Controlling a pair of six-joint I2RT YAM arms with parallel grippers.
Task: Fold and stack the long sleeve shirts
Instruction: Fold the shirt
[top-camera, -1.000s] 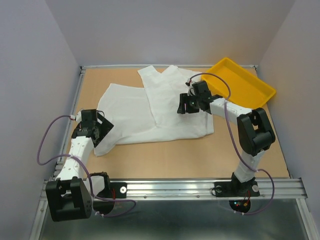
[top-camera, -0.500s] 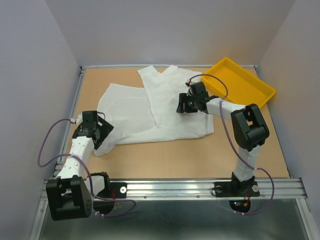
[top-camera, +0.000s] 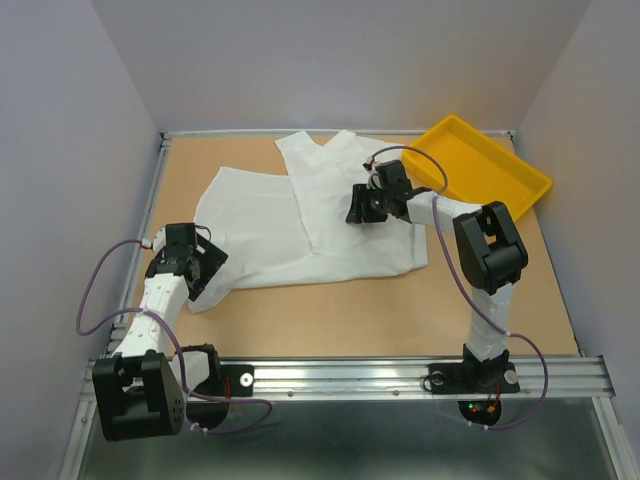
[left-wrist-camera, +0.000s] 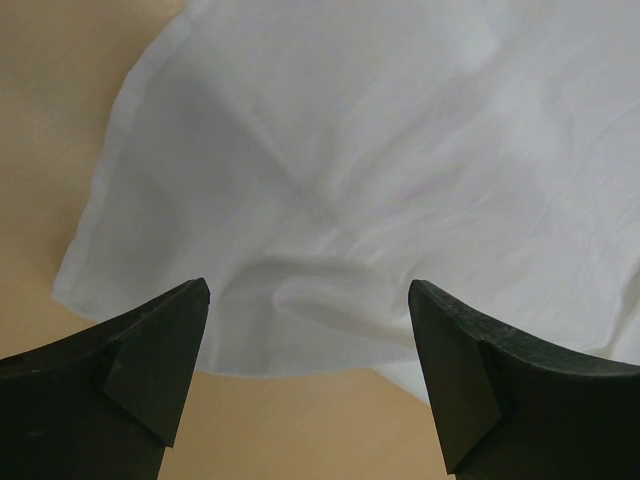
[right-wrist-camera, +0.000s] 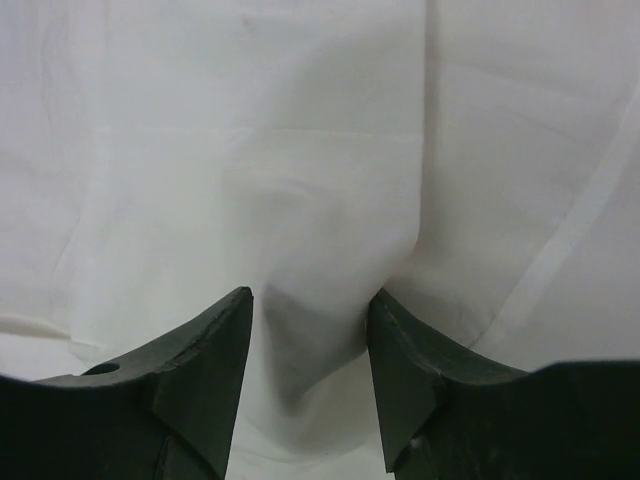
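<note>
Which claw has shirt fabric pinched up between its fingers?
The right claw: a ridge of white shirt rises between its narrowed fingers. The left claw is spread wide over the shirt's near-left corner, gripping nothing.

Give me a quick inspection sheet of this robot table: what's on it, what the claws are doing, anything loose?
Surface: tan wooden table, metal rail along the near edge.
Job's things: one white shirt spread rumpled, partly folded over itself; no stack seen.
Clutter: yellow tray at the far right corner, nothing in it.
Grippers: left tool open at the shirt's near left edge; right tool partly closed with a fabric ridge between its fingers.
Cables: purple cable loops beside the left arm, another along the right arm.
Surroundings: plain pale walls.
</note>
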